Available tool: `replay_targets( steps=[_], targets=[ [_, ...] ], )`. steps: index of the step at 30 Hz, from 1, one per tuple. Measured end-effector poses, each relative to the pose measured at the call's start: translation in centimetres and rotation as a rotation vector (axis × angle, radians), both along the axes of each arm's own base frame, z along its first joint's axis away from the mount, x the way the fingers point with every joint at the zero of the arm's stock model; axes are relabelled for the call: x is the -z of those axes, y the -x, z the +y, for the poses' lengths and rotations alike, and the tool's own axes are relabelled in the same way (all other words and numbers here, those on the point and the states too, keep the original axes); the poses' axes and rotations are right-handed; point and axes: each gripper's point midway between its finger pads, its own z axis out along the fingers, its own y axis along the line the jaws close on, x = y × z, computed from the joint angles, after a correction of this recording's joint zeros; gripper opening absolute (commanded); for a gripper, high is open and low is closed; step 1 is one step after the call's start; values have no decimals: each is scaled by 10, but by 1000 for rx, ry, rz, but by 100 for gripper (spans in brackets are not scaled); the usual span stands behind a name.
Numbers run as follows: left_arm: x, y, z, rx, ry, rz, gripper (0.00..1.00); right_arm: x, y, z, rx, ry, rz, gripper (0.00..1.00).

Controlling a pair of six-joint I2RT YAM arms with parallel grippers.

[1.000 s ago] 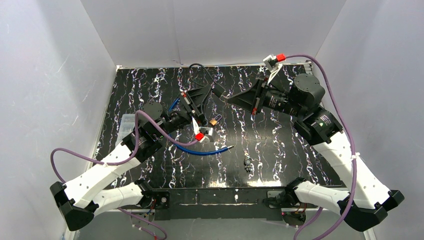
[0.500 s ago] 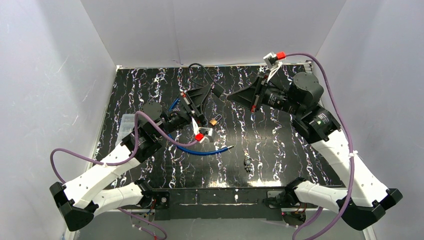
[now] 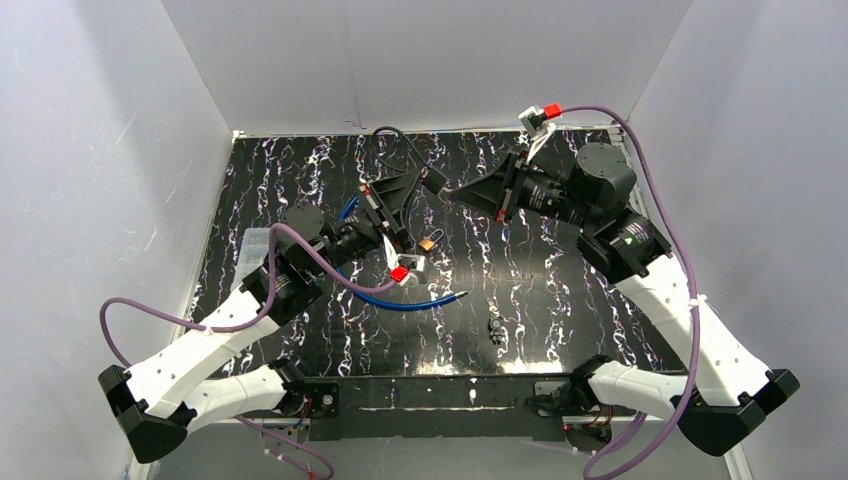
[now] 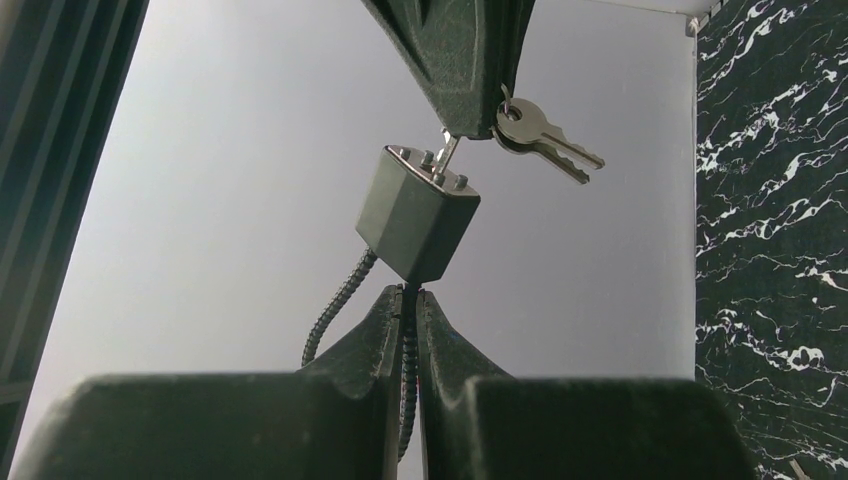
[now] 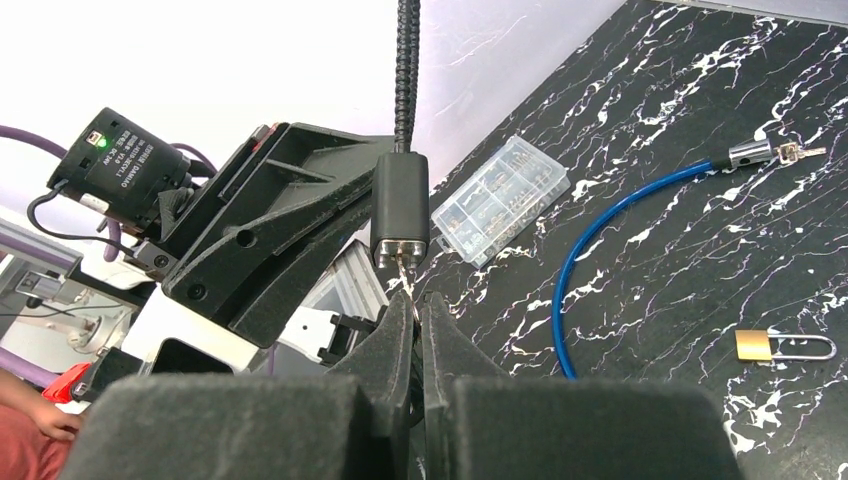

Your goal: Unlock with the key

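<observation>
Lock (image 4: 418,213) between pincers; left pincer (image 4: 411,300) clamps its cable (image 4: 338,298); right pincer (image 5: 415,300) pinches inserted key (image 5: 405,270)

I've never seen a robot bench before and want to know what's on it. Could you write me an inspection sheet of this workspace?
Surface: black marbled tabletop.
Job's things: black cable lock held in the air; key in its keyhole, spare keys dangling beside it.
Clutter: blue cable with a metal end, brass padlock, clear compartment box, small dark object, all on the table.
Grippers: left gripper shut on the lock's braided cable; right gripper shut on the key.
Cables: purple cables run along both arms.
Surroundings: white walls on three sides.
</observation>
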Motion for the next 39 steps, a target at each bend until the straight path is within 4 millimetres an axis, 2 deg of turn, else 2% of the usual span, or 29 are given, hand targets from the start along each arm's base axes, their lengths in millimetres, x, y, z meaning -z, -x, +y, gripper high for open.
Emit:
replay_targets(
  steps=[13, 18, 39],
  targets=[
    [-1, 1, 2, -8, -36, -49, 0, -3, -2, 2, 13, -37, 48, 1],
    [1, 1, 3, -18, -75, -84, 0, 1, -7, 2, 33, -33, 70, 1],
    [15, 4, -3, -55, -211, -199, 0, 15, -6, 3, 41, -48, 125, 1]
  ],
)
